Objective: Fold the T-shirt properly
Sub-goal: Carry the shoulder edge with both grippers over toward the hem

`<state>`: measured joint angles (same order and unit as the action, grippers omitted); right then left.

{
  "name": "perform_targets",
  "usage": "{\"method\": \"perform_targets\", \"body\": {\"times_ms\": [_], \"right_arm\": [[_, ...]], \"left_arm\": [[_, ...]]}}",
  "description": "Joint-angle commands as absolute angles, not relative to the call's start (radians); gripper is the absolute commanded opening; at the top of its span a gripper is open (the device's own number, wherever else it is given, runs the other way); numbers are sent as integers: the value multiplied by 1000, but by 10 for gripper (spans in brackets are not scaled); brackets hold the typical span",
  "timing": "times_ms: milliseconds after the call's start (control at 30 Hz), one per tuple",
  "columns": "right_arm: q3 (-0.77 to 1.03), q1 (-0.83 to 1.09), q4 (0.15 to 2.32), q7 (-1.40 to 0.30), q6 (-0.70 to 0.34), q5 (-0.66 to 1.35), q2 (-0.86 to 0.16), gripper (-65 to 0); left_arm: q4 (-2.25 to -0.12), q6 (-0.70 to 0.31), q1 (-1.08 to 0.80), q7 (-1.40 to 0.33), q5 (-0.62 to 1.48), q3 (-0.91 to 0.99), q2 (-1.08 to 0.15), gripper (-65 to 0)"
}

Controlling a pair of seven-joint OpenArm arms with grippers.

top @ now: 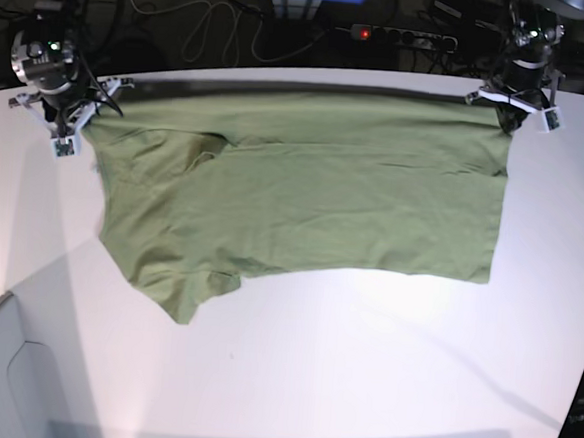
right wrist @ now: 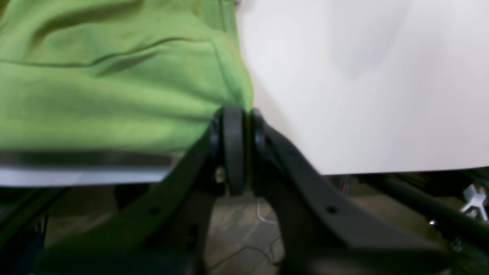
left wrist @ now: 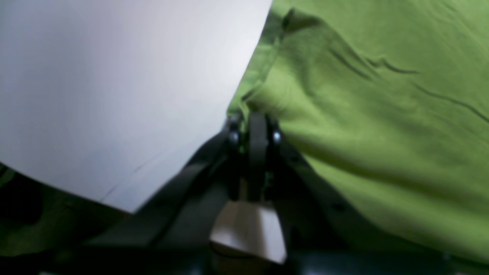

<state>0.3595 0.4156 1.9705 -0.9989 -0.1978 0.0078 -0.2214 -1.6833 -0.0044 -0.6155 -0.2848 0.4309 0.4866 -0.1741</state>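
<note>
1. The T-shirt (top: 304, 190) lies spread on the white counter (top: 362, 364). Its far edge runs along the back of the counter, from about 10 o'clock to about 2 o'clock in the base view. One sleeve points to 7 o'clock.

2. The left gripper (top: 513, 112) sits at 2 o'clock. Its jaws are squeezed tight on a far corner of the shirt. The left wrist view shows the cloth (left wrist: 363, 114) pinched between them.

3. The right gripper (top: 70, 123) sits at 10 o'clock. Its jaws are squeezed tight on the other far corner. The right wrist view shows the green cloth (right wrist: 114, 88) going right into them.

4. Both arms reach down from the back of the counter, far apart, with the far edge pulled almost straight between them.

5. What could go wrong:
   - Each pinch looks small. If the arms pull apart too hard, a corner may slip out and drop.
   - If one arm moves faster than the other, the fold may come out crooked.
   - There are wrinkles near 10 o'clock. They could get pressed into the fold.
   - If the arms stay too low, the cloth may drag and bunch up.
</note>
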Motion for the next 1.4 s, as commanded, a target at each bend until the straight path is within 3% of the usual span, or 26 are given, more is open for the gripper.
{"method": "perform_targets", "body": {"times_ms": [0,167,267,400,567,733,833,1067,1367], "right_arm": [[366,418,1988,-990,-203,-1,-234,-570],[366,440,1985,-989,-203,-1,-234,-332],[372,446,1985,-989,-203,-1,-236,-264],[375,444,1994,-987,-203,-1,-234,-266],[367,415,2040,-924,-203,4,-232,-313],[317,254,2009,-892,-203,2,-199,-323],[269,134,1952,-885,-203,1,-189,-302],[165,-104,1742,-857,-203,-1,-170,-169],[163,-216,1550,-631,-203,-1,-157,-158]], "left_arm": [[-1701,-1,-634,-262,433,493,-182,-650],[-1702,5,-639,-262,433,495,-182,-515],[-1705,5,-661,-260,433,495,-180,-504],[-1776,5,-687,-260,433,496,-177,-499],[-1900,5,-687,-260,430,561,-130,-488],[-1923,1,-579,-260,427,584,-137,-362],[-1903,1,-475,-262,427,581,-162,-343],[-1693,-1,-170,-338,426,573,-222,-341],[-1267,2,139,-357,424,375,-343,-341]]}}
